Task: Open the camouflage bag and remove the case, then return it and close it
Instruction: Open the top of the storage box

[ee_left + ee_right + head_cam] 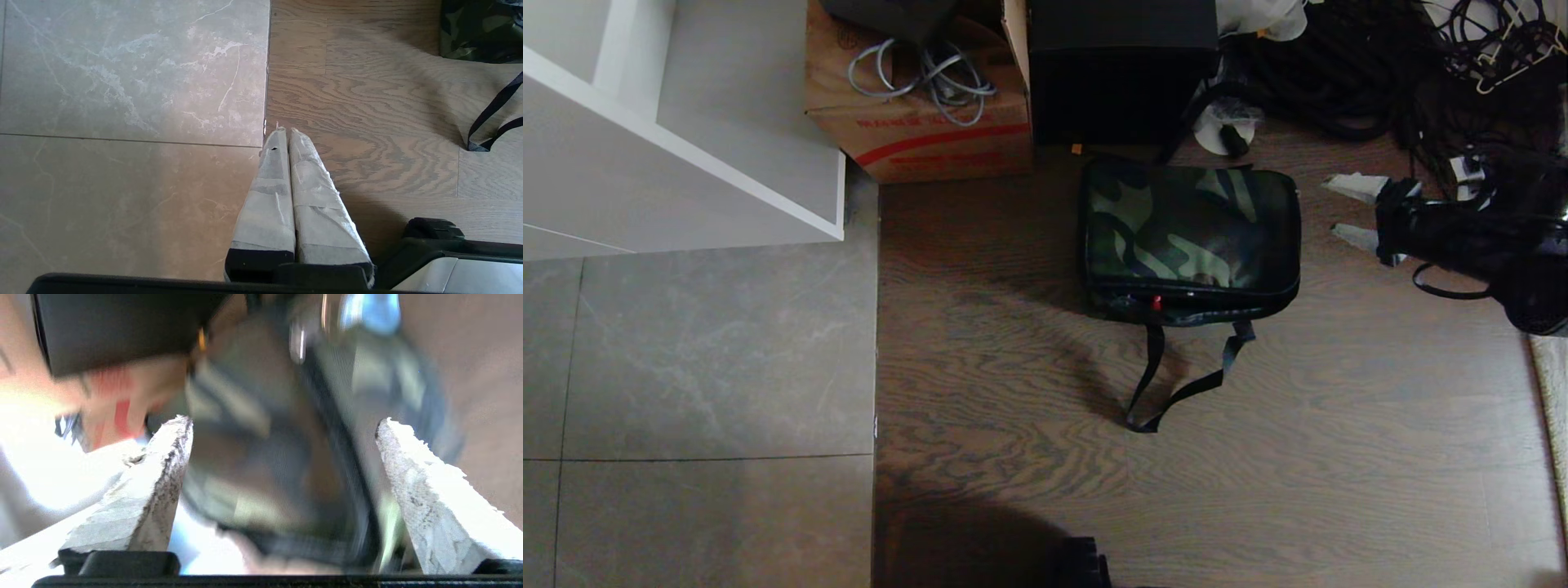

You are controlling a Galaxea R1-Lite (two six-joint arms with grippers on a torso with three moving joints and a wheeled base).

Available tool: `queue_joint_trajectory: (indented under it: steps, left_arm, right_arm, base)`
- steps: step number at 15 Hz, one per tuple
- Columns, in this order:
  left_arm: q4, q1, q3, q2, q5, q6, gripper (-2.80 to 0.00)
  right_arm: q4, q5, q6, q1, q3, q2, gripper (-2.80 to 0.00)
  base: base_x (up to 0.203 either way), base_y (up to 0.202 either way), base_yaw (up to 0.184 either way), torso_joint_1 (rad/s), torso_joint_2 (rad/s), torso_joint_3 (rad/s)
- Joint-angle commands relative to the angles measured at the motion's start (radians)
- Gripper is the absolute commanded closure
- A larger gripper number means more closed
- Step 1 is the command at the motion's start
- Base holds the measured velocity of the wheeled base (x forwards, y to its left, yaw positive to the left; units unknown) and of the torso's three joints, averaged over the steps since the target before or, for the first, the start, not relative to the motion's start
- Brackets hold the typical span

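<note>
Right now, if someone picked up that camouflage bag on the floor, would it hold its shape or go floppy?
The camouflage bag would probably sag a little: its fabric top looks slightly dented. It sits boxy and flat on the wooden floor, so it seems unlikely to roll or tip. Its loose black strap would likely dangle.

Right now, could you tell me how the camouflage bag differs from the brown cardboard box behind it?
The camouflage bag is soft fabric in green, brown and black; the cardboard box is stiff brown board with red print. The camouflage bag trails a black strap over the wood floor; the cardboard box carries grey cables on top. Both rest on the floor.
</note>
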Motion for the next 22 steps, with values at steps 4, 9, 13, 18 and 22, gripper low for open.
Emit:
queue_joint_trajectory:
  steps: [4,9,13,18,22]
  left_arm:
    - [-0.001,0.000,0.011,0.000,0.000,-0.001,0.00]
    - [-0.001,-0.001,0.011,0.000,0.000,-0.001,0.00]
    - [-0.001,0.000,0.011,0.000,0.000,-0.001,0.00]
    - [-0.001,-0.001,0.011,0.000,0.000,-0.001,0.00]
    - [-0.001,0.000,0.011,0.000,0.000,-0.001,0.00]
  right_arm:
    - [0.008,0.047,0.070,0.037,0.214,-0.132,-2.80]
    - [0.042,0.040,0.075,0.068,0.268,-0.104,-2.80]
    - [0.021,0.000,0.072,0.067,0.233,-0.047,-2.80]
    - [-0.018,-0.022,0.080,0.068,0.203,0.001,-2.80]
    - [-0.012,-0.020,0.133,0.076,0.189,0.001,-2.80]
  base:
    - [0.000,0.000,0.000,0.000,0.00,0.000]
    - [0.000,0.000,0.000,0.000,0.00,0.000]
    - [0.000,0.000,0.000,0.000,0.00,0.000]
    - [0.000,0.000,0.000,0.000,0.00,0.000]
    - [0.000,0.000,0.000,0.000,0.00,0.000]
